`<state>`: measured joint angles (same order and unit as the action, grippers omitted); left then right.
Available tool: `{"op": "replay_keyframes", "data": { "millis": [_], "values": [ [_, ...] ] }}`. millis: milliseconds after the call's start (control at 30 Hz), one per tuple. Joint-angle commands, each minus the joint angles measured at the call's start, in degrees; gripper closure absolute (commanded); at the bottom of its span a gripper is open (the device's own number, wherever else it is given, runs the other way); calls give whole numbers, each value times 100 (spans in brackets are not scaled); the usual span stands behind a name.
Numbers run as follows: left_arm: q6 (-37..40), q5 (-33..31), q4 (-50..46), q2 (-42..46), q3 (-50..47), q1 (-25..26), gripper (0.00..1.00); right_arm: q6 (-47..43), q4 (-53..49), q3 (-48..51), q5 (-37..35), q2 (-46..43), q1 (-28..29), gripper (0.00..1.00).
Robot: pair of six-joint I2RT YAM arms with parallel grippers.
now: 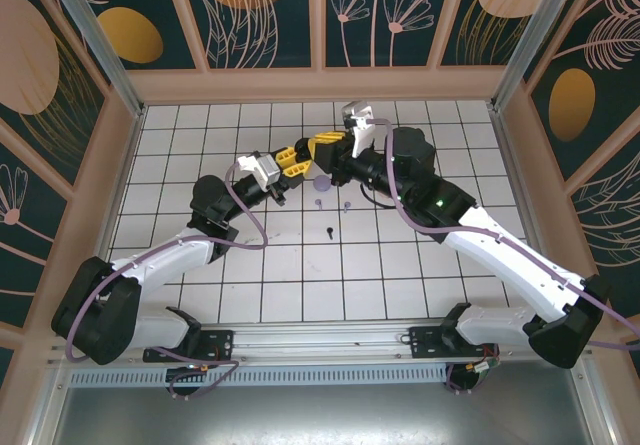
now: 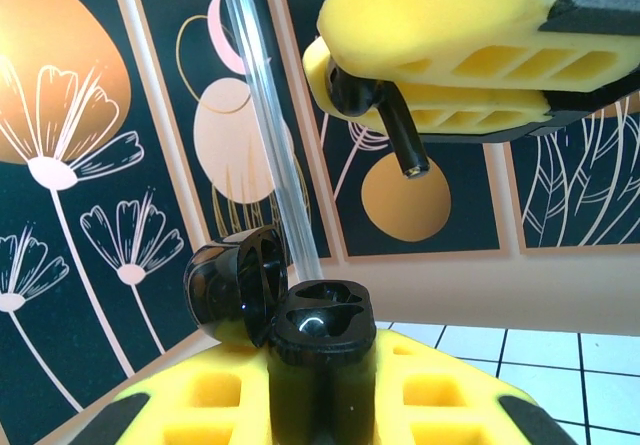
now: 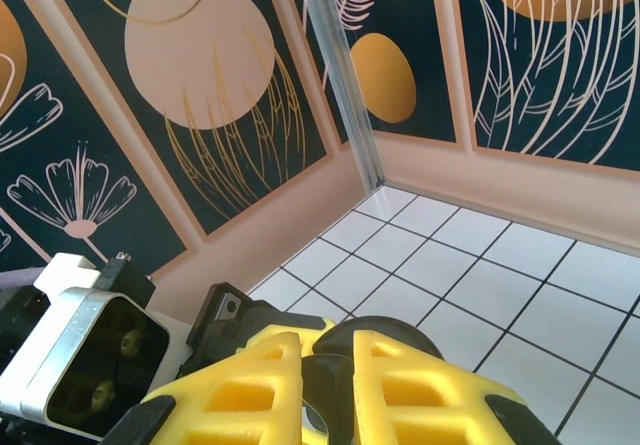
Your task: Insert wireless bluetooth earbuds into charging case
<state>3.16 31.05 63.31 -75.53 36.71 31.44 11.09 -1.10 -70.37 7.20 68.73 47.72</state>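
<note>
Clamping a glossy black open-lidded case (image 2: 322, 327), the left gripper (image 2: 320, 390) sits under the right gripper (image 2: 365, 85), pinched on a smooth black stemmed earbud (image 2: 396, 130) just above, over white-tiled table (image 1: 400, 265), floral walls (image 1: 260, 5).

Black case (image 2: 320, 385) cut off below, black earbud (image 3: 325, 397) mostly hidden inside right claw (image 3: 326, 350)

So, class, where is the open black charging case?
The black charging case sits low-centre in the left wrist view, clamped in the left gripper's jaws, just below the right gripper's black stemmed earbud.
</note>
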Motion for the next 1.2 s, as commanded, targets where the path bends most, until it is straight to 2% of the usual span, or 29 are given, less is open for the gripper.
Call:
{"op": "replay_keyframes", "data": {
  "millis": [0, 800, 1167],
  "values": [
    [-87, 75, 244, 77, 213, 42, 100, 86, 400, 12, 75, 57, 43, 85],
    [-190, 146, 112, 139, 304, 81, 100, 47, 471, -48, -60, 447, 44, 86],
    [-211, 153, 98, 215, 328, 90, 100, -174, 119, -43, -206, 579, 50, 86]
  ]
}}
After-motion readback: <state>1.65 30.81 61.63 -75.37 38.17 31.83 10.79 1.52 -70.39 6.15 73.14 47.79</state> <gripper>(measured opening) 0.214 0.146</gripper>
